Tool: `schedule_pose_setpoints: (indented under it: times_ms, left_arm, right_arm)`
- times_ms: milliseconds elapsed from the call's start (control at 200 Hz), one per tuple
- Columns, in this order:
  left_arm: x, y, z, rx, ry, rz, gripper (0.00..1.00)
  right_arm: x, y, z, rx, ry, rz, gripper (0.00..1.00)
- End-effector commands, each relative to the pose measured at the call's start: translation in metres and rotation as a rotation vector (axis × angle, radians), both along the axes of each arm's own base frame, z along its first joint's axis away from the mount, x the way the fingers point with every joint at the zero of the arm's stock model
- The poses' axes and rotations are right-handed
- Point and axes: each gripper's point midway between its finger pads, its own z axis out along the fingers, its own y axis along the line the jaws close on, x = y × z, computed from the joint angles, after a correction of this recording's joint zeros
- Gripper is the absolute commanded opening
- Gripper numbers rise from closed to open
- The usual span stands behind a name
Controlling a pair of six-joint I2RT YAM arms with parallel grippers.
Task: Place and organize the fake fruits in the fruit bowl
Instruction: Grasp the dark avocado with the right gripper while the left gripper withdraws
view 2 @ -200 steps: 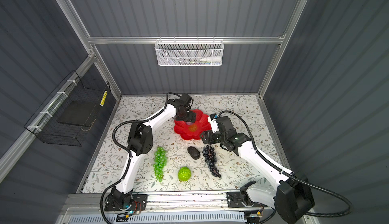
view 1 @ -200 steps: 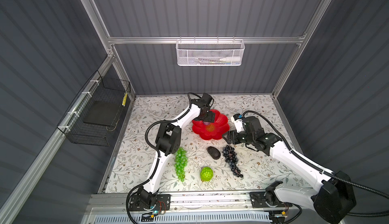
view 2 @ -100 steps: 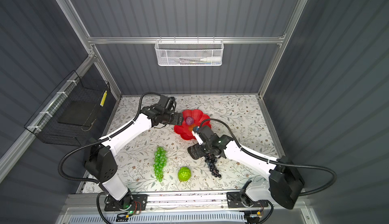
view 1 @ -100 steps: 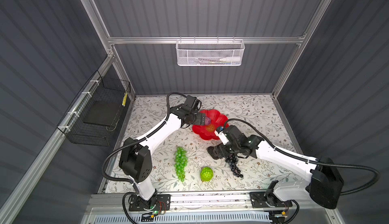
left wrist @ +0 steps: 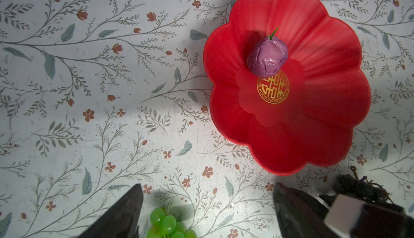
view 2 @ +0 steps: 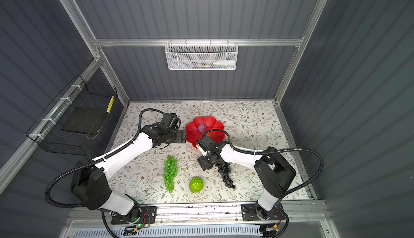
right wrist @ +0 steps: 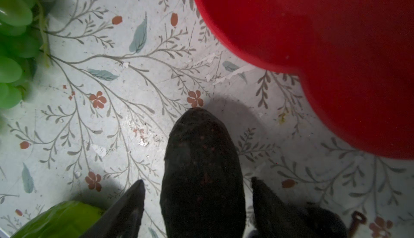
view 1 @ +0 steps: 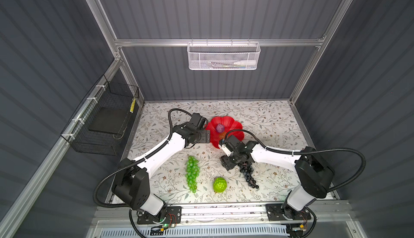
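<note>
Front edge: green bumpy ball (view 1: 219, 184), bare table (view 1: 275, 187) around.
Middle: green grape bunch (view 1: 192, 174), dark grape bunch (view 1: 248, 174), well apart.
Right gripper (right wrist: 196, 179): spread astride dark avocado (right wrist: 201, 154), near fruit bowl (right wrist: 336, 57).
Left gripper (left wrist: 208, 185): spread wide over bare table.
Bowl's look: glossy red petals; purple fruit (left wrist: 266, 56) inside.

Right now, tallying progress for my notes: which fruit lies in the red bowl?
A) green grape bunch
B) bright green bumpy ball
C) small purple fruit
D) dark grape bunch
C: the small purple fruit sits inside the red bowl, right next to its gold centre label.
</note>
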Motion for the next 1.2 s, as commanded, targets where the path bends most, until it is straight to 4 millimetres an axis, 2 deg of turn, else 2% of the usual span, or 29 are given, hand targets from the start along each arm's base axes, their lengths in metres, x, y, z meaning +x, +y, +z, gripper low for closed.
schedule_pose_setpoints:
  times_ms: [0, 165, 300, 470, 750, 850, 936, 1041, 1111, 1196]
  left_arm:
    - [0.0, 0.004, 0.005, 0.0, -0.023, 0.031, 0.91]
    - [0.001, 0.004, 0.002, 0.005, -0.017, 0.032, 0.91]
    - [0.001, 0.006, 0.002, 0.013, -0.02, 0.036, 0.91]
    - [0.002, 0.008, 0.002, 0.022, -0.026, 0.049, 0.91]
    - [0.007, 0.028, 0.018, 0.052, -0.101, 0.144, 0.92]
    - [0.01, 0.03, 0.026, 0.051, -0.123, 0.163, 0.92]
    - [0.006, 0.035, 0.027, 0.037, -0.143, 0.186, 0.92]
    - [0.001, 0.038, 0.024, 0.031, -0.146, 0.187, 0.92]
    - [0.0, 0.041, 0.025, 0.05, -0.14, 0.183, 0.93]
    - [-0.001, 0.042, 0.026, 0.063, -0.133, 0.179, 0.94]
  right_arm:
    - [0.002, 0.006, -0.003, 0.0, 0.004, 0.024, 0.72]
    - [0.003, 0.007, -0.01, -0.004, 0.011, 0.013, 0.63]
    - [0.002, 0.007, -0.007, 0.012, 0.005, 0.011, 0.54]
    - [0.001, 0.007, 0.0, 0.028, -0.008, 0.015, 0.48]
    - [-0.01, -0.001, 0.031, 0.093, -0.048, 0.03, 0.45]
    - [-0.012, -0.007, 0.052, 0.117, -0.056, 0.028, 0.45]
    - [-0.004, -0.011, 0.078, 0.138, -0.086, 0.032, 0.45]
    - [0.024, -0.019, 0.11, 0.184, -0.124, -0.015, 0.46]
    - [0.048, -0.028, 0.12, 0.208, -0.128, -0.077, 0.46]
    - [0.079, -0.039, 0.122, 0.196, -0.155, -0.151, 0.46]
